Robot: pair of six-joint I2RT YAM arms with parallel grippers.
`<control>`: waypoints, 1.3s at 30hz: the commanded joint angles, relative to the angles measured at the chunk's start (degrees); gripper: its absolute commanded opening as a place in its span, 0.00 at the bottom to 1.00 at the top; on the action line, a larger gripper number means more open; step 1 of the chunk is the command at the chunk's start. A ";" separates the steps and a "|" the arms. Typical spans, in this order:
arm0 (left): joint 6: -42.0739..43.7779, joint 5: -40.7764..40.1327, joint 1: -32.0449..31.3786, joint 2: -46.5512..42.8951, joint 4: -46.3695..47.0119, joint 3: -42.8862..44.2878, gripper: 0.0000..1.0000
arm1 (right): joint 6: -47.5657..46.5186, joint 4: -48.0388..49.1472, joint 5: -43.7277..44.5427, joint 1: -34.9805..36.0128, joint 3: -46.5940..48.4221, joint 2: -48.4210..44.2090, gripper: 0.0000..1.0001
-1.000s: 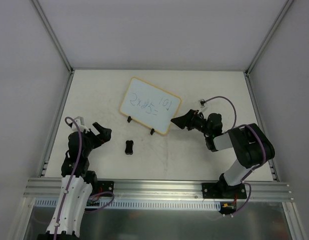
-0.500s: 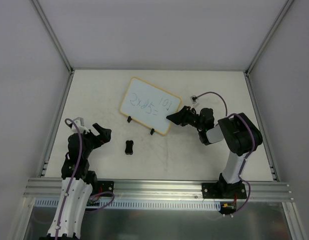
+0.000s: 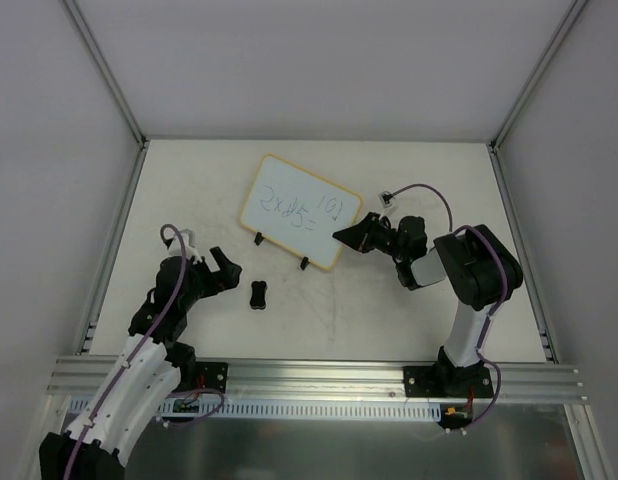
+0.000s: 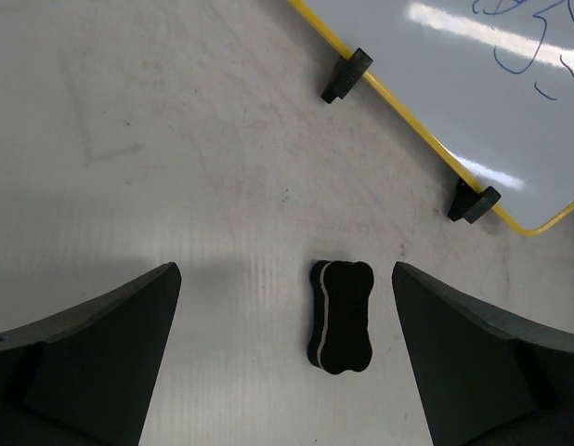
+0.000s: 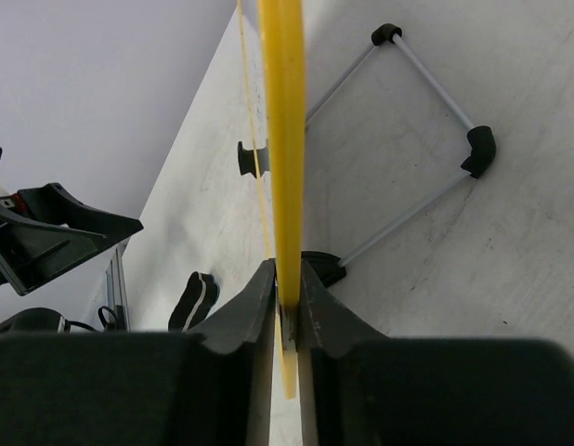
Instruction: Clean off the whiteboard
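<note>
The table (image 3: 409, 190) holds one whiteboard (image 3: 289, 205), standing in the middle toward the back, turned at an angle. It is white with rounded corners and a thin yellow rim. A blue handwritten sum runs across it, and the digits are hard to read. The left wrist view cuts off most of the whiteboard (image 4: 473, 84). The right wrist view shows the whiteboard (image 5: 285, 139) edge-on, so its face is hidden.

There are two arms. The right claw (image 3: 341, 237) is pinched tight on the board's right rim, with the yellow edge squeezed between the right claw's (image 5: 285, 274) fingers. The left claw (image 3: 225, 268) is spread wide and holds nothing.

A wire stand (image 5: 426, 84) lies behind the board.

One black eraser (image 3: 258, 294) lies flat near the board's front. In the left wrist view the eraser (image 4: 343, 316) sits between the left claw's (image 4: 285, 269) fingers but touches neither.

There are two black feet, one (image 4: 346, 74) and the other (image 4: 473, 203), clipped to the lower rim.
</note>
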 commanded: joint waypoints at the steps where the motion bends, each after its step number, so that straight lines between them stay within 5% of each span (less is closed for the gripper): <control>1: 0.17 -10.18 -8.91 4.35 1.88 5.25 0.99 | -0.45 14.13 0.74 0.23 1.02 0.19 0.06; 2: 0.17 -11.42 -10.34 5.41 1.88 5.78 0.99 | -0.36 14.13 0.74 0.14 0.93 0.10 0.00; 9: 0.86 -16.79 -14.92 11.83 1.88 7.28 0.99 | -0.01 14.13 0.48 -0.30 0.93 0.10 0.00; 19: 4.29 -13.54 -16.23 23.87 0.56 12.72 0.99 | -1.50 14.22 0.66 -0.65 0.32 0.72 0.00; 28: 2.10 -10.11 -22.04 24.49 -5.15 16.94 0.99 | -2.47 14.13 1.18 -1.26 -0.12 0.89 0.00; 39: -0.53 -13.97 -27.23 35.90 -10.78 21.78 0.97 | -2.73 14.13 2.15 -1.62 -0.30 2.30 0.00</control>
